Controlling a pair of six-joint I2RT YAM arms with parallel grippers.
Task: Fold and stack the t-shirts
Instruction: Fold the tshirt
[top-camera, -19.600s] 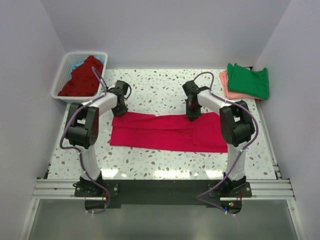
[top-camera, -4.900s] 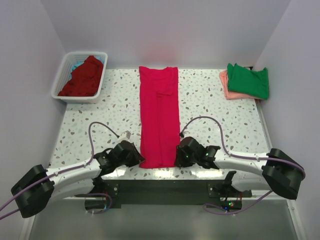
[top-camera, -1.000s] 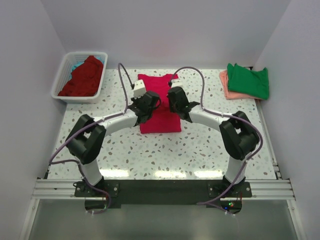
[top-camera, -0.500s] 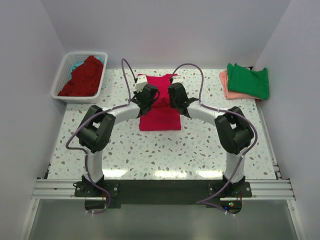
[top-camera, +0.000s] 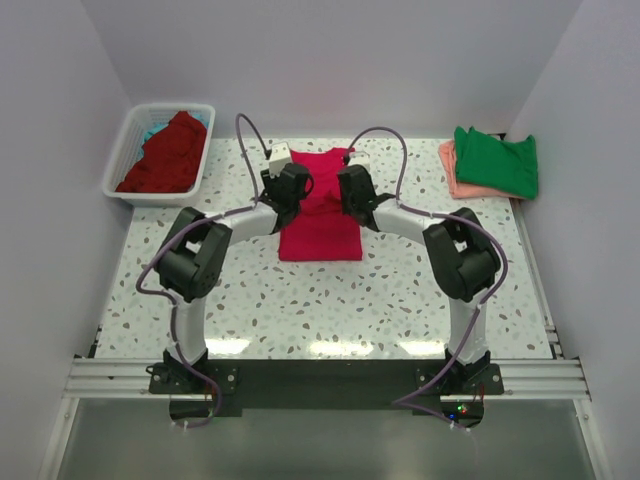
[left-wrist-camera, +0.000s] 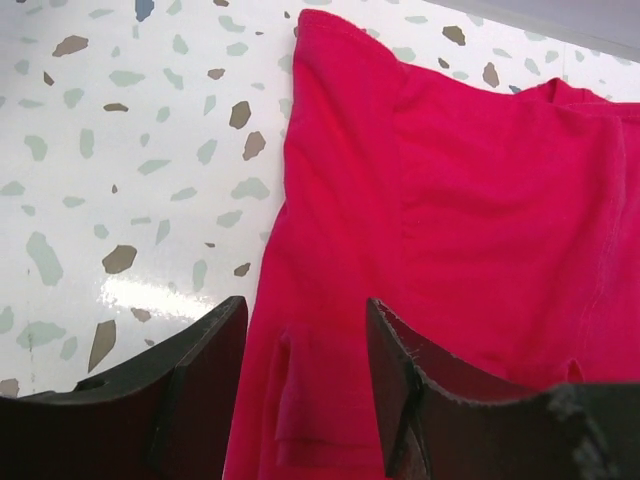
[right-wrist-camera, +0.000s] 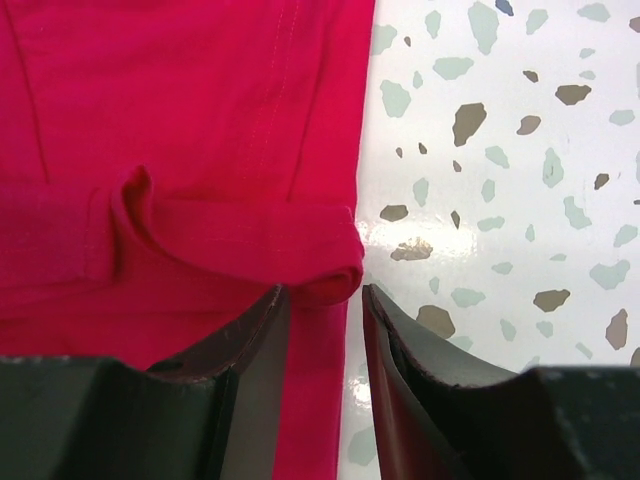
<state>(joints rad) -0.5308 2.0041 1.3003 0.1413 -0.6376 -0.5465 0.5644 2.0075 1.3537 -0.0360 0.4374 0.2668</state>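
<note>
Near field: broad speckled tabletop (top-camera: 330, 300) lies between the arm bases and the near hem of one crimson-pink t-shirt (top-camera: 320, 225). It is folded to a rectangle at frame centre, far edge close to the tabletop's far edge. Left claw (left-wrist-camera: 303, 305) straddles its left edge, jaws apart, released. Right claw (right-wrist-camera: 322, 292) straddles the right edge, likewise released.

Far, upper left: one basket (top-camera: 120, 162) holding one dark red t-shirt (top-camera: 165, 155) over one teal t-shirt (top-camera: 152, 130).

Upper right: one green t-shirt (top-camera: 497, 160) atop one salmon-pink t-shirt (top-camera: 452, 172).

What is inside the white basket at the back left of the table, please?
A crumpled dark red shirt fills the basket, with a bit of teal cloth behind it. Whatever lies beneath is covered.
</note>
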